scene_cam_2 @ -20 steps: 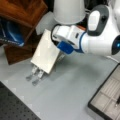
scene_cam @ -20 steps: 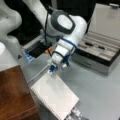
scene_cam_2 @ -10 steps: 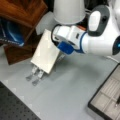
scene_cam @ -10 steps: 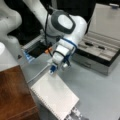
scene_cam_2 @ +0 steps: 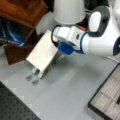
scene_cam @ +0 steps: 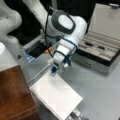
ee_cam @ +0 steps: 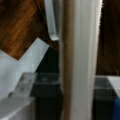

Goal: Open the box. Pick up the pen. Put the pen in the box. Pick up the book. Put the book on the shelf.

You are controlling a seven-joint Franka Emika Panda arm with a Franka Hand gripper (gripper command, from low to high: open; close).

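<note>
Box (scene_cam: 100, 53) lying open with pen (scene_cam: 89, 44) seemingly inside, tool (scene_cam: 58, 68) is gripping the tilted book (scene_cam: 56, 96) beside the shelf (scene_cam: 15, 95).

You see grey tabletop (scene_cam: 100, 92) | open box (scene_cam: 100, 53) resting on it at a front view's right | black tray (scene_cam: 37, 50) beside the box | wooden shelf (scene_cam: 13, 92) at the table's edge, top board bare

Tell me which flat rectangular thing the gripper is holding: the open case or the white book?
The white book, raised off the grey table in the gripper; the open grey case lies apart.
</note>
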